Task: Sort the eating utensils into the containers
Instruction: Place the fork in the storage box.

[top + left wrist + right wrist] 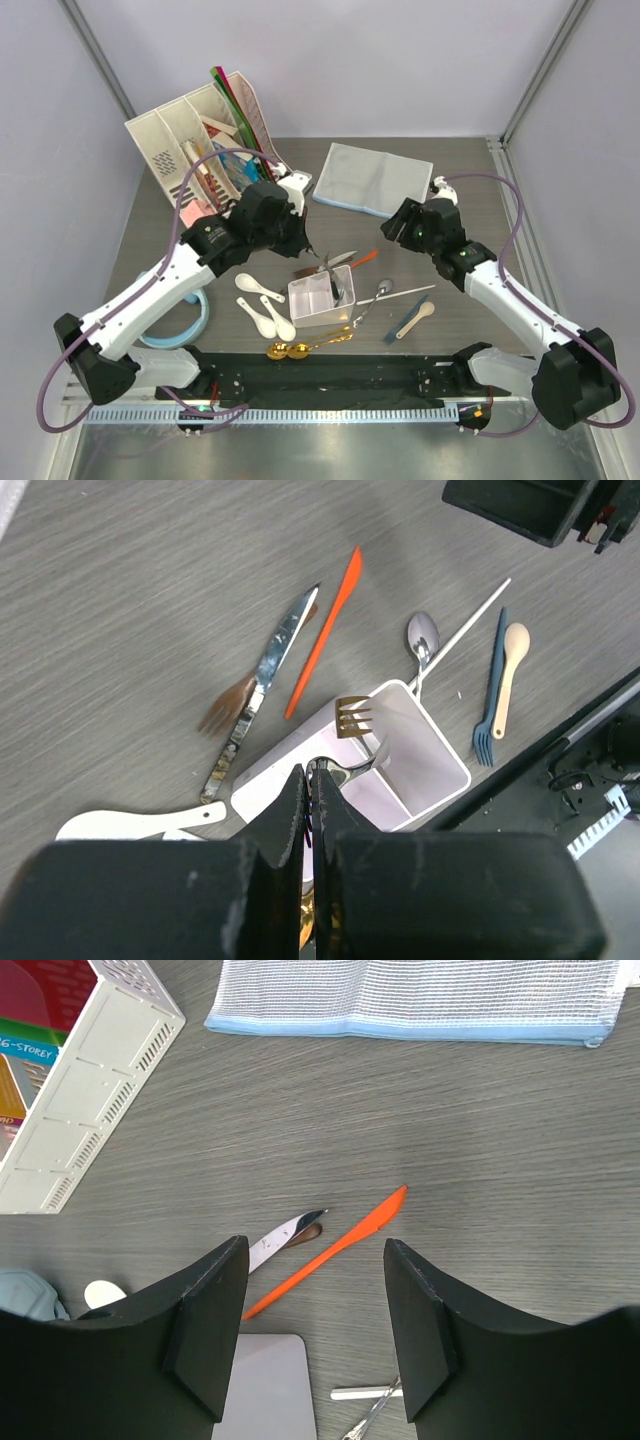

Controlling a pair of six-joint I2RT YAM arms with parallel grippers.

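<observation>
The white divided container (pixel 322 298) (pixel 420 765) (pixel 270 1390) holds a gold fork (pixel 352 716) and a silver piece. My left gripper (pixel 306 247) (pixel 311 772) hangs over its near compartment, shut; the silver piece's end shows right at the tips, and I cannot tell whether it is pinched. An orange knife (pixel 325 630) (pixel 375 1218), a silver knife (pixel 262 685) (pixel 285 1235) and a brown fork (pixel 228 702) lie behind the box. My right gripper (pixel 395 232) (pixel 315 1255) hovers open above the orange knife, holding nothing.
Right of the box lie a silver spoon (pixel 378 295), a white stick (pixel 398 294), a blue fork (pixel 408 322) and a wooden spoon (pixel 418 318). White ceramic spoons (pixel 265 305) and gold spoons (pixel 300 348) sit left and front. A grey-blue cloth (pixel 370 180) and file organizer (pixel 205 140) stand behind.
</observation>
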